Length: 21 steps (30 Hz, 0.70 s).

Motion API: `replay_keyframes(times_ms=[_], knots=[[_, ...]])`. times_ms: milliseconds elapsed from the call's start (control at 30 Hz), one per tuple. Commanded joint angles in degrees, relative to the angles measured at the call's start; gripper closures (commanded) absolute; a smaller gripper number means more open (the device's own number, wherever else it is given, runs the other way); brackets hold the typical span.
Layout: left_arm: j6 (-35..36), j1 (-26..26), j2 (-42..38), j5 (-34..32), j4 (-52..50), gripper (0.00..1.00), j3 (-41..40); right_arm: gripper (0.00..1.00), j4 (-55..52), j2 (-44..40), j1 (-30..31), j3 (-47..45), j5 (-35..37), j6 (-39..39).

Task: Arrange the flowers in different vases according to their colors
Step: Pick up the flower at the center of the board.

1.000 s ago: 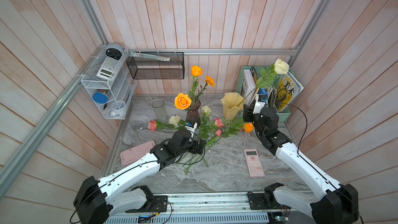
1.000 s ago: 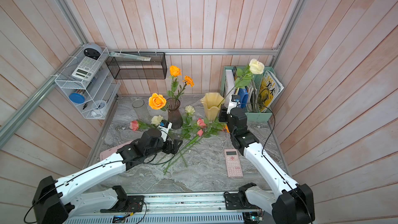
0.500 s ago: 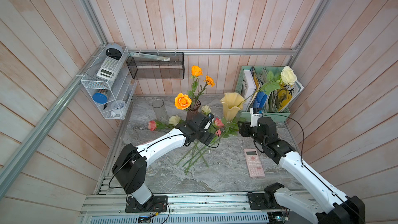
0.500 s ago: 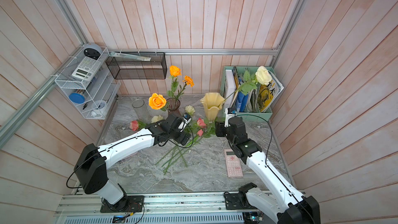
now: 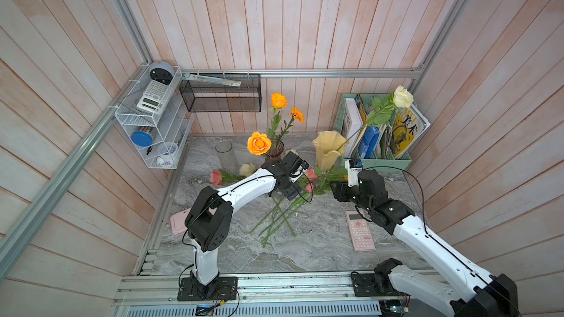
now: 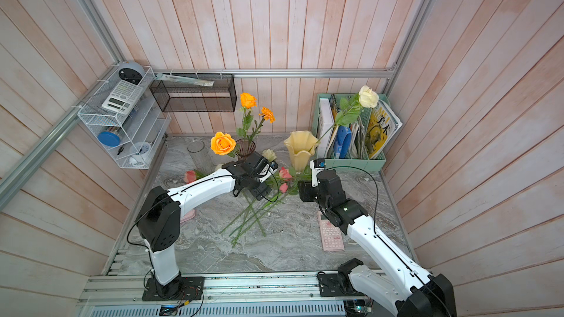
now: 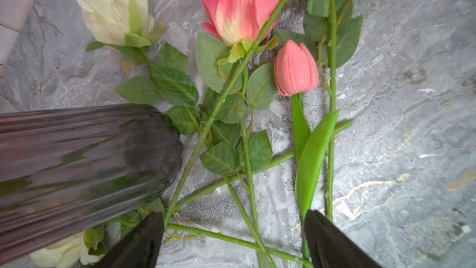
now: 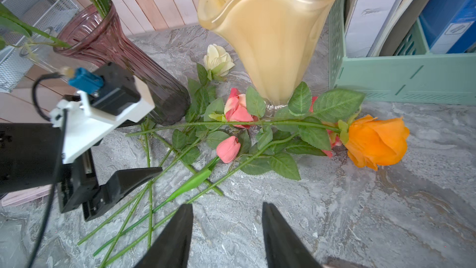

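Left gripper (image 7: 234, 215) is held wide open over crossed stems (image 7: 247, 150); nothing is gripped. Right gripper (image 8: 227, 206) is half open, empty. Orange flowers (image 5: 259, 143) are stood in purple vase (image 5: 276, 150), cream flower (image 5: 403, 96) in yellow vase (image 5: 328, 149); loose flowers (image 8: 237, 110) are laid on table (image 5: 305, 248).

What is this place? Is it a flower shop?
Probably not. It looks like a robot practice booth dressed as a desk: a left arm and right arm stand on a metal rail, and a file holder and pink calculator sit nearby.
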Motion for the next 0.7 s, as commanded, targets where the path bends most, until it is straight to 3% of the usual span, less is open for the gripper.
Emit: replay_keyframes(times_ms=[0,667], knots=[[3.0,0.2,2.4,-0.3,-2.3,0.12,2.4,0.51,-0.7,-1.0,0.5,-1.0,-0.3,0.2],[1.6,2.2,12.1,0.6,-3.2,0.2,11.4,0.51,-0.6,-2.9,1.1,-2.9,-0.1,-0.9]])
